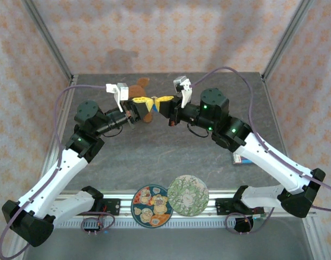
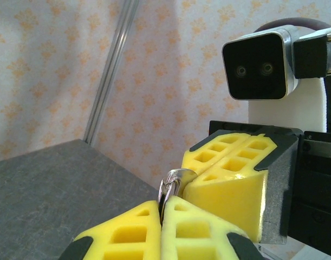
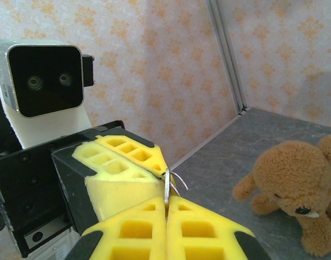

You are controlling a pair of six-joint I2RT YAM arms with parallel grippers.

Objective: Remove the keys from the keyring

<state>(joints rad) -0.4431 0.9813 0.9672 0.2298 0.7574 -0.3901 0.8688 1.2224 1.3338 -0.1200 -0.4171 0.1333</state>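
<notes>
Metal keyring (image 2: 173, 187) up in the air, well above the tabletop (image 1: 154, 157), pinched from two sides; only a small silver loop visible between the yellow pads, keys themselves too hidden to tell. Left gripper (image 2: 161, 230) closed tight on the keyring, jaws pressed together; right gripper (image 3: 166, 230) likewise clamped on the same keyring, tips just beside those of the left one, meeting almost nose to nose. Behind the meeting point, brown teddy bear (image 3: 292, 184) lying on the tabletop near the back wall. At the near edge, between the arm bases, two round things side by side: cartoon disc (image 1: 151, 206) and green disc (image 1: 188, 195).
</notes>
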